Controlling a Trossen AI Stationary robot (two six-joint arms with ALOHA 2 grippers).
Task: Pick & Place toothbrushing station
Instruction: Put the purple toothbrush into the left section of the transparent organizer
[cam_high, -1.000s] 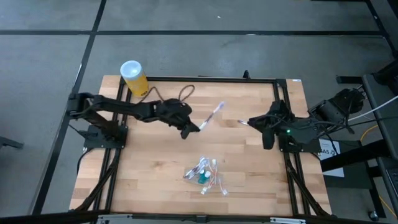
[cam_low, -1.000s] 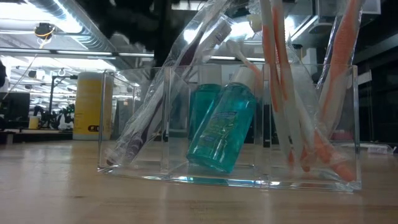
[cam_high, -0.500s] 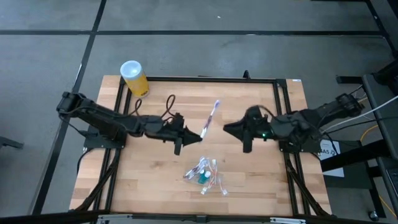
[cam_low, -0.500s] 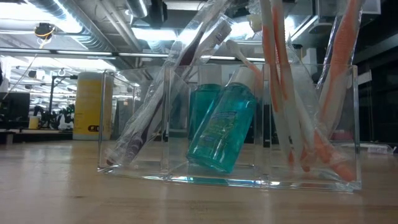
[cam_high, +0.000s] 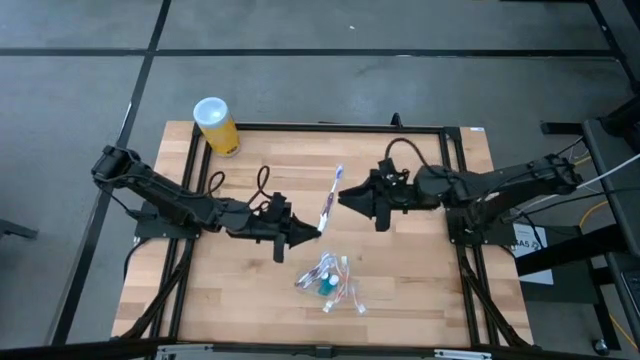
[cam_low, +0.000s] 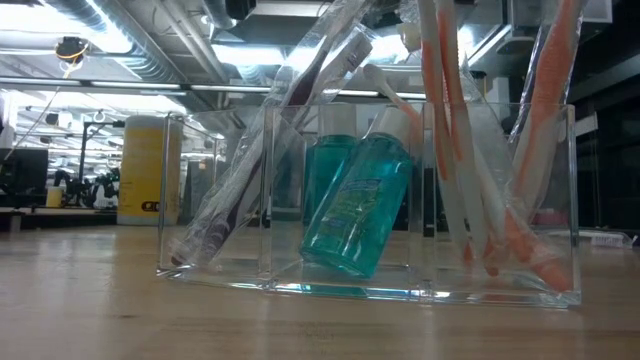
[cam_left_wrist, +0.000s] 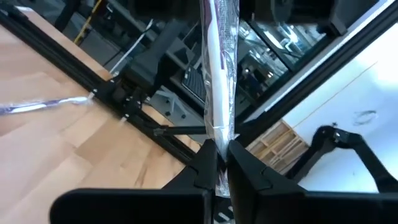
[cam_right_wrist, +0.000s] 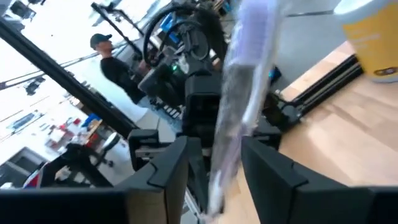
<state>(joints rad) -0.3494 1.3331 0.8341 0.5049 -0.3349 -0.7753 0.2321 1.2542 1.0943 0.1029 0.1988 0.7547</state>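
Handover step: the left gripper (cam_high: 312, 233) is pinching a wrapped toothbrush (cam_high: 329, 199) by its lower end, above mid-table. The right gripper (cam_high: 345, 196) is moving in, part open, toward the upper end — it should close squarely before the left lets go. The clear holder (cam_high: 330, 281) is sitting near the front edge.

The counter (cam_high: 400, 290) is pale wood in lengthwise strips, framed in black; the canister (cam_high: 216, 125) is yellow with a white lid; the wrapped toothbrush (cam_high: 329, 198) is white with a purple end under clear wrap; the holder (cam_low: 380, 285) is clear; the bottle (cam_low: 362, 205) is teal with a white cap; the toothbrushes (cam_low: 460, 150) beside it are white and orange; both arms are black; the floor (cam_high: 80, 60) is grey.
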